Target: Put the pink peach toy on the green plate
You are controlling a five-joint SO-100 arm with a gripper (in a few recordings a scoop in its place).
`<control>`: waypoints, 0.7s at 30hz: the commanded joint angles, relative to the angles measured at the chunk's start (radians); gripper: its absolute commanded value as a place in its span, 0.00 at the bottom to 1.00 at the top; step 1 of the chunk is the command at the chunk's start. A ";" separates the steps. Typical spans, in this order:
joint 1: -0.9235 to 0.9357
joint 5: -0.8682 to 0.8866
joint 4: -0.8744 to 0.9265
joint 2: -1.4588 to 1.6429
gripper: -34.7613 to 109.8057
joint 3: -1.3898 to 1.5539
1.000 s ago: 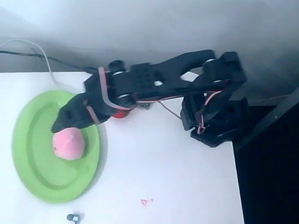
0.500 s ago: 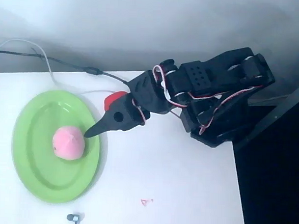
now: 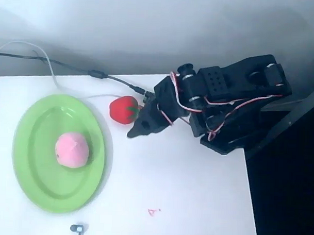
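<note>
The pink peach toy (image 3: 71,150) lies inside the green plate (image 3: 33,180), near the plate's middle, in the overhead view. My black gripper (image 3: 133,132) hangs to the right of the plate, just below and right of a red strawberry toy, well apart from the peach. Its fingers come together in a point and hold nothing.
A red strawberry toy (image 3: 123,108) with green leaves sits on the white table between the plate and the arm. Black and white cables (image 3: 71,68) run along the table's far edge. A small metal object (image 3: 77,228) lies at the near edge. The table ends at the right (image 3: 249,203).
The gripper has drawn back to the right, from over the plate beside the peach to past the strawberry. The peach stays on the plate, and the strawberry is now uncovered.
</note>
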 commanded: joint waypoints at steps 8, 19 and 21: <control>0.164 0.066 0.137 0.169 0.24 0.141; 0.138 0.212 0.285 0.385 0.24 0.290; 0.146 0.236 0.244 0.408 0.24 0.319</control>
